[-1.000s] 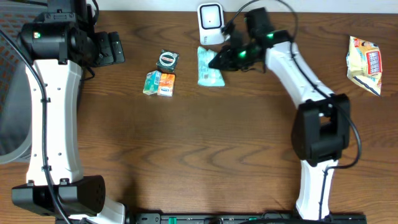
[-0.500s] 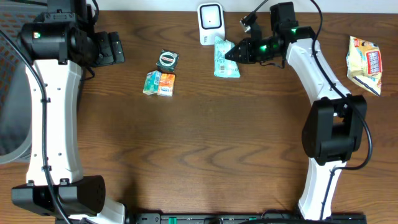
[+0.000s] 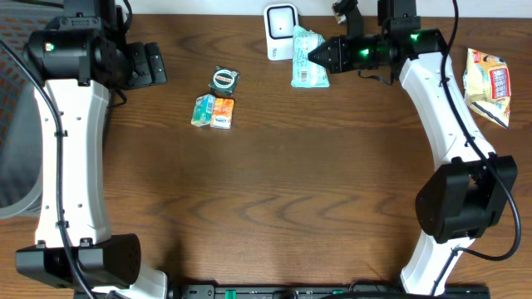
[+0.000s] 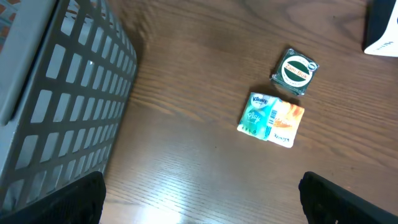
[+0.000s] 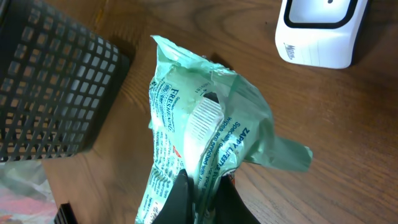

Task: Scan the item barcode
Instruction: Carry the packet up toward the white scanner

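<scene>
- the right arm (image 3: pixel 440 108) rises from its base at the near right edge of the worktop (image 3: pixel 274 199), its white link slanting up to the far edge; there the wrist bends and points left.
- the right pincer (image 3: pixel 320 56) is pressed together on the pale green packet (image 3: pixel 306 60), pinching it at one end so that the rest of it hangs out leftward.
- in the overhead view the packet sits just beside the right side of the white scanner (image 3: pixel 282 31), its upper corner overlapping the scanner's edge.
- from the right wrist, the crumpled packet (image 5: pixel 205 143) fills the middle, printed side up, with the scanner (image 5: pixel 320 31) at top right and a dark mesh basket (image 5: pixel 50 87) at left.
- the left arm (image 3: pixel 75 149) stretches from the near left corner up along the left side, wrist turned to the right at the far left corner.
- the left pincer (image 3: pixel 154 65) is spread wide and holds nothing.
- a tissue pack (image 3: pixel 213 111) and a round tin (image 3: pixel 224 80) lie near each other between the two pincers; a snack bag (image 3: pixel 488 85) lies at far right.
- the left wrist view shows a grey basket (image 4: pixel 56 106) at its left.
</scene>
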Controlling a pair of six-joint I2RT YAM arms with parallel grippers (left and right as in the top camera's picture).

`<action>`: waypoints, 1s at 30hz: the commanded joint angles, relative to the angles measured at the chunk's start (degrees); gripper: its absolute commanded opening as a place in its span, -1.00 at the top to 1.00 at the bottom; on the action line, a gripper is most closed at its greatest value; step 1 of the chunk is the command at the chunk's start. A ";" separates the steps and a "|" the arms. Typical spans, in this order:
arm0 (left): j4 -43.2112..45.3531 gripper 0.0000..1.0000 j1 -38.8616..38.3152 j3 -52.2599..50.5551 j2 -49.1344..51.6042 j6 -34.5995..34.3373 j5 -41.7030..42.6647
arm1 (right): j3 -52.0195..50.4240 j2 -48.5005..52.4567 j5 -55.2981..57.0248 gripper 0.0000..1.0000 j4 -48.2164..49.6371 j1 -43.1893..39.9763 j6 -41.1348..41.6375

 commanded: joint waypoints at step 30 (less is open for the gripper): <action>0.00 -0.95 0.24 -0.28 0.22 -0.50 -0.92 | 0.13 -1.25 1.97 0.97 -2.80 4.04 1.92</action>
